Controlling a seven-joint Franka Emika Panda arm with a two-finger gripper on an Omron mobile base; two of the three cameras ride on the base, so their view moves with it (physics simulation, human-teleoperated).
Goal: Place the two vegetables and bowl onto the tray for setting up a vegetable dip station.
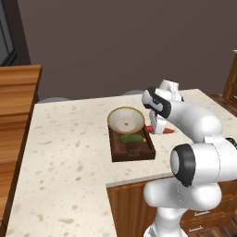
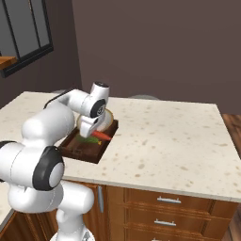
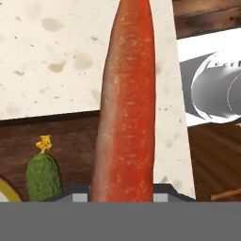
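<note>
You see the jaws clamped on the red vegetable [image 3: 124, 108], held above the tray's [image 1: 121, 150] edge. On that tray, on the tabletop [image 1: 65, 139], lie the green vegetable [image 1: 131, 138] and the bowl [image 1: 126, 120]

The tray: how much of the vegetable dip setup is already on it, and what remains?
Done: the bowl sits at the far end of the tray, and the green vegetable lies on it. In hand: the gripper holds the red vegetable over the tray's edge. Left: lower and release it.
</note>
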